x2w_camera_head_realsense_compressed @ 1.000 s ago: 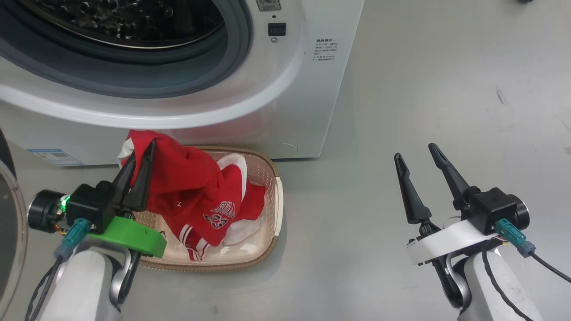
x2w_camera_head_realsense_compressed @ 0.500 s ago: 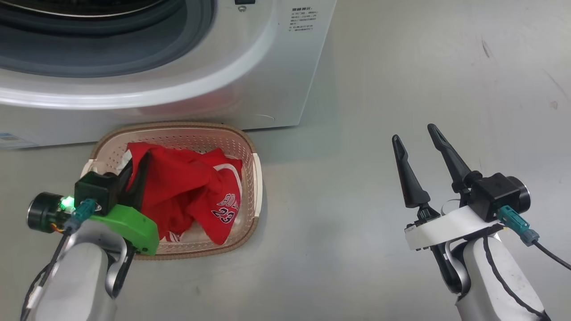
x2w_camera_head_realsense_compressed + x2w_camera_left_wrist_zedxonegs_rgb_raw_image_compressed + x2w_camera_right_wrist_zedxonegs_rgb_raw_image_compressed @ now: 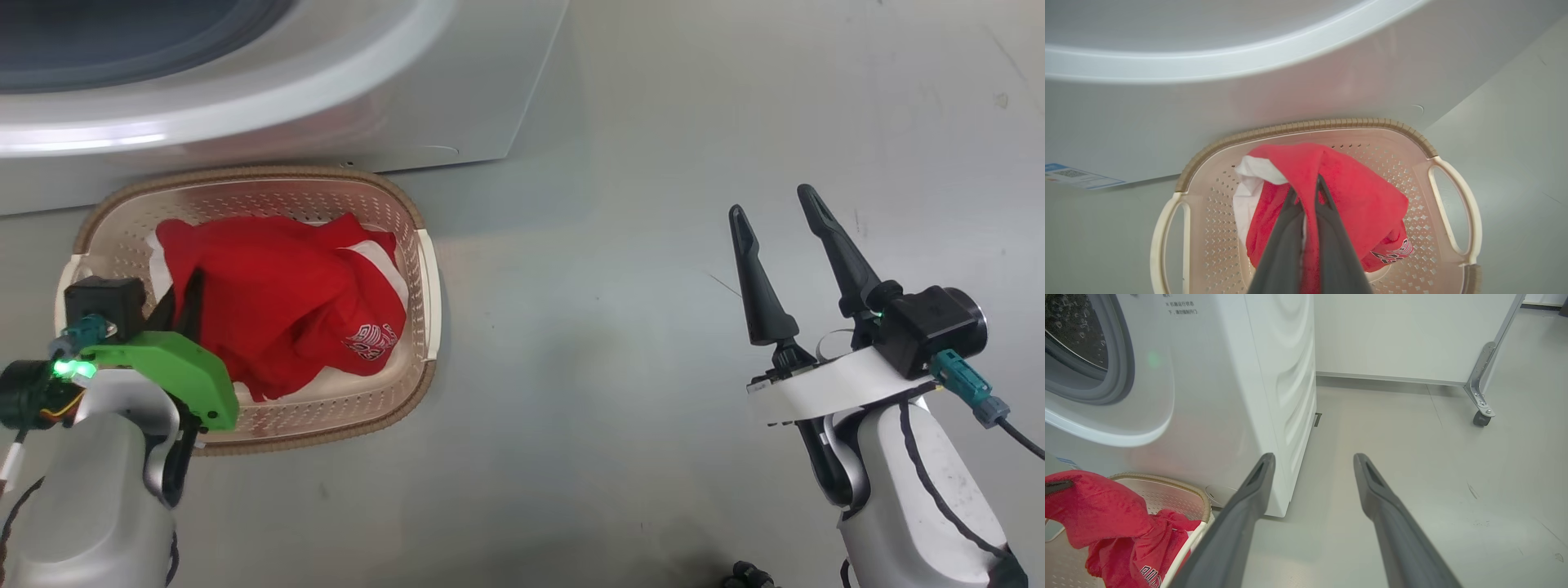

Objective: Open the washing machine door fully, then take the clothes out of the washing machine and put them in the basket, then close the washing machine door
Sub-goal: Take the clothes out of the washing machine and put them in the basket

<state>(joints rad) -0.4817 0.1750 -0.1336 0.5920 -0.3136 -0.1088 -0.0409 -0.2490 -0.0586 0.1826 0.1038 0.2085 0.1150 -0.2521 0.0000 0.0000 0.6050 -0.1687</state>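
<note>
Clothes [image 3: 1359,192] in closed left hand [image 3: 1306,184]

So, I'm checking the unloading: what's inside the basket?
Red and white clothes lie in the basket, pinched by the shut left gripper. Anything under the pile is hidden.

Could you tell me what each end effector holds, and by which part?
The left end effector is shut on the clothes, pinching a raised fold of red fabric above the basket. The right end effector is open, holding nothing.
</note>
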